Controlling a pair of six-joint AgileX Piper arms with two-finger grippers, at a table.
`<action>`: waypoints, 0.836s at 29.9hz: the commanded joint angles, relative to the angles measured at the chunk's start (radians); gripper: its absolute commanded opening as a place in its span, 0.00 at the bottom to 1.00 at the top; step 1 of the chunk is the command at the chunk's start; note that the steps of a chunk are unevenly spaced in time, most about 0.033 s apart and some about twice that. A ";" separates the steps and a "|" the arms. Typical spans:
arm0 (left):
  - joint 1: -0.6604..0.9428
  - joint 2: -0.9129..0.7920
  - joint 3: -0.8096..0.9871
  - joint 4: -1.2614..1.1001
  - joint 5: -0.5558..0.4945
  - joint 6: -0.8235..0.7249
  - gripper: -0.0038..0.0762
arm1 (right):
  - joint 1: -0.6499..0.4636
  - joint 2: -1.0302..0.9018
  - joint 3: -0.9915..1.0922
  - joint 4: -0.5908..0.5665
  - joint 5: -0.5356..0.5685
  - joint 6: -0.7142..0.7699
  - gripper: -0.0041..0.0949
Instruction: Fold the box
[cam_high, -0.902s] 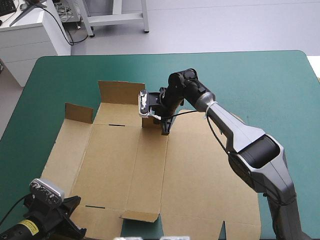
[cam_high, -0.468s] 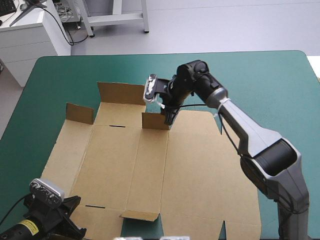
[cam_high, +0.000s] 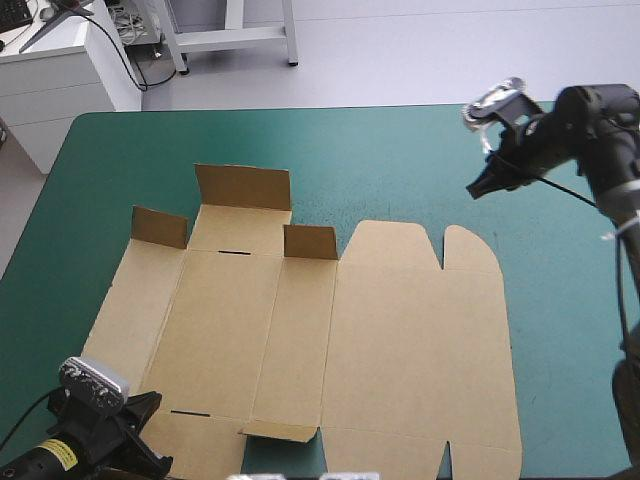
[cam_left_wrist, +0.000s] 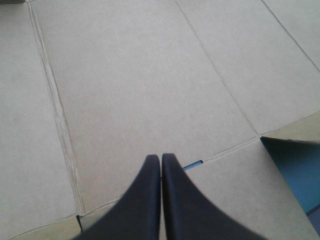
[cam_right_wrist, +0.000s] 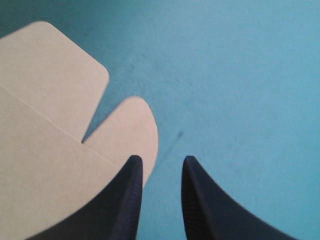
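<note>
The brown box lies as a flat cut sheet across the middle of the teal-green table. Along its far edge three flaps stand raised: a wide one, a small one to its left and a small one to its right. My right gripper hangs over bare cover beyond the sheet's far right corner, holding nothing. In its wrist view the right gripper is slightly open, beside a rounded flap. My left gripper is shut, its tips over the board near a slot.
Bare teal-green cover runs along the far side and right of the sheet. A small flap is bent up at the sheet's near edge. The left arm sits at the near left corner.
My right gripper left the small raised flap at the sheet's far edge and swung right and up, to the table's far right. The flap stays upright. The left arm has not moved.
</note>
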 joint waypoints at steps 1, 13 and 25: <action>-0.004 0.010 -0.029 -0.024 -0.058 -0.001 0.04 | -0.118 -0.176 0.142 0.007 0.009 0.058 0.25; -0.004 0.010 -0.029 -0.024 -0.058 -0.001 0.04 | -0.264 -0.761 0.743 0.093 -0.012 0.183 0.04; -0.004 0.122 -0.108 -0.022 -0.072 -0.087 0.04 | -0.264 -1.012 0.877 0.136 -0.015 0.194 0.02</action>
